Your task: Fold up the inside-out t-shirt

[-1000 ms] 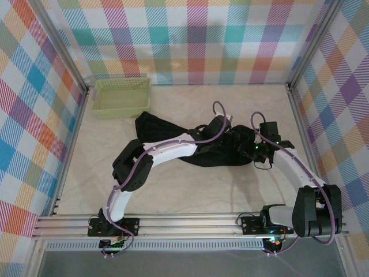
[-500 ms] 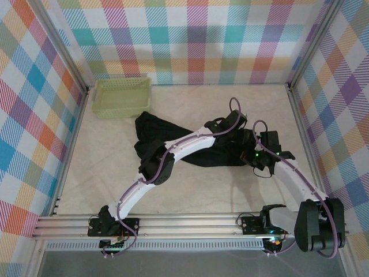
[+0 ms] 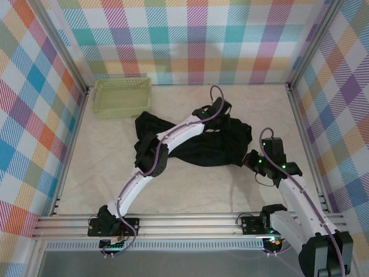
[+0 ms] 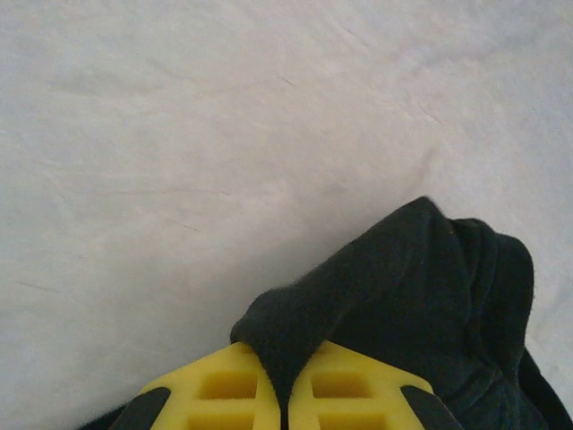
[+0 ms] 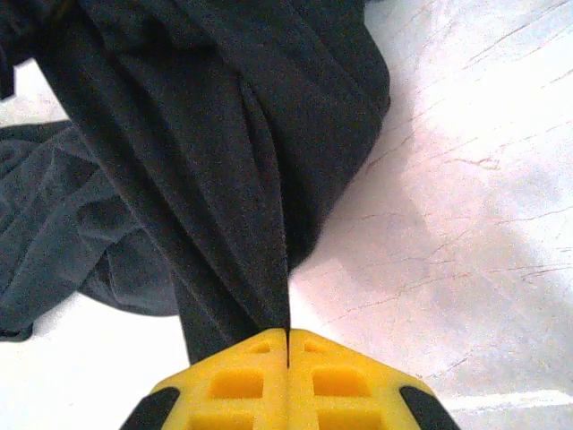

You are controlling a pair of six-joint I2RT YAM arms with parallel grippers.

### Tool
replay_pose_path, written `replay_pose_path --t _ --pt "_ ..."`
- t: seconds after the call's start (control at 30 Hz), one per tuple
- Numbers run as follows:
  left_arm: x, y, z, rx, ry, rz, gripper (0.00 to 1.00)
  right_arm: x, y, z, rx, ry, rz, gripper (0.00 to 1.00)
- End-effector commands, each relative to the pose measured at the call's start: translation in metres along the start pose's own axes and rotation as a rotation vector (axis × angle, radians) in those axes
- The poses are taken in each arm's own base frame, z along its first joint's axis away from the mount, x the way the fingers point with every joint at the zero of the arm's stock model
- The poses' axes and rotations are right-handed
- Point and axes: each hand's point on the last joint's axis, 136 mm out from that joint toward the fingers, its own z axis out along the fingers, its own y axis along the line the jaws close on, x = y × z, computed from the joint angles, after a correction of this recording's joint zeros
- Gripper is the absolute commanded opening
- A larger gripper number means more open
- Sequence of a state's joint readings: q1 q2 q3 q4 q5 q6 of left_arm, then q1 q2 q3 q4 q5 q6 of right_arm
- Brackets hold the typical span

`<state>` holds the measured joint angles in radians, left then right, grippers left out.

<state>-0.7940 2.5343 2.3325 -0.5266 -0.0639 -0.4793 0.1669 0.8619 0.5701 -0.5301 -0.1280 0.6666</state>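
Cloth in both grips, and we see the left gripper (image 4: 282,363) clenched on a ridge of the inside-out t-shirt (image 4: 421,287), with black fabric squeezed up between its yellow fingers (image 4: 224,390). Over on the right wrist, we have the right gripper (image 5: 287,342) pinched tight too, and a long fold of the shirt (image 5: 224,134) runs straight down into the seam between its pads. From above, we find the t-shirt (image 3: 213,144) bunched and rumpled around the middle of the pale table (image 3: 173,190). The left gripper (image 3: 222,111) sits at the shirt's far edge and the right gripper (image 3: 251,160) at its near right corner. Near the far left corner stands the green basket (image 3: 122,97), just beyond the shirt's left end.
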Motion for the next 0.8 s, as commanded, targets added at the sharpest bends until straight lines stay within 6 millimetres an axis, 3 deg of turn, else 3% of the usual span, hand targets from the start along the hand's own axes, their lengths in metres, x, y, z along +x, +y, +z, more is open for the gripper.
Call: replay_pose_path --t 0.0,0.17,0.23,0.33,0.47,0.57,0.77 --pt "-0.037 -0.007 -0.04 0.014 -0.086 -0.031 0.08 0.026 -0.017 0.006 0.056 0.079 0.043 0.0" --pt "-0.032 -0.017 -0.035 0.071 -0.062 -0.036 0.12 0.029 -0.021 0.013 0.071 0.087 0.037 0.02" --pt "-0.026 -0.024 -0.031 0.102 -0.041 -0.027 0.15 0.019 -0.012 0.01 0.06 0.071 0.006 0.27" --pt "-0.018 -0.034 -0.03 0.123 -0.024 0.0 0.2 0.001 -0.004 0.004 0.074 0.035 -0.037 0.46" --pt "-0.012 -0.038 -0.029 0.124 -0.011 0.02 0.23 -0.004 0.006 0.008 0.021 0.055 -0.036 0.5" --pt "-0.011 -0.038 -0.029 0.12 -0.01 0.021 0.23 0.009 0.013 0.018 -0.048 0.114 -0.014 0.53" --pt "-0.013 -0.037 -0.029 0.115 -0.02 0.022 0.24 0.036 0.001 0.03 -0.015 0.151 -0.023 0.63"
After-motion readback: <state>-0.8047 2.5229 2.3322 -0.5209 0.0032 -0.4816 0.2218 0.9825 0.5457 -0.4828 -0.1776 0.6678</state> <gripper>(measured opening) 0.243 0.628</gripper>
